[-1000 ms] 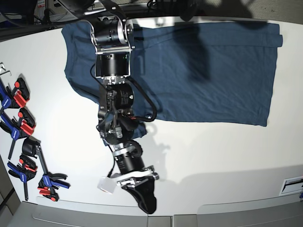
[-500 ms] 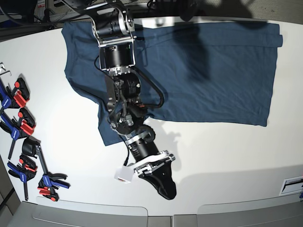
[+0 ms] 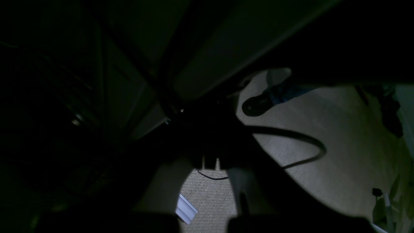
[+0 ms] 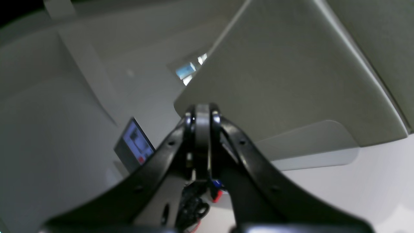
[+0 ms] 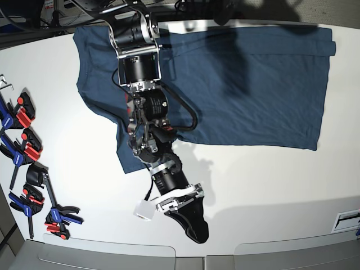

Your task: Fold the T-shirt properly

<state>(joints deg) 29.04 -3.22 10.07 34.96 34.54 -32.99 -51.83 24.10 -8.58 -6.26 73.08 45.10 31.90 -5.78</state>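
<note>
T-shirt (image 5: 253,84) is plain dark navy, no print or readable label, spread flat across the table's (image 5: 270,185) far side. Right gripper (image 5: 194,228) is closed and empty; left gripper closed too.

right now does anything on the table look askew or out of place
The T-shirt is spread flat but not square: its near-left corner juts out in a flap past the straight hem, beside the right arm. The right pincer is shut and empty over bare table, off the cloth. Clamps lie along the left edge.
</note>
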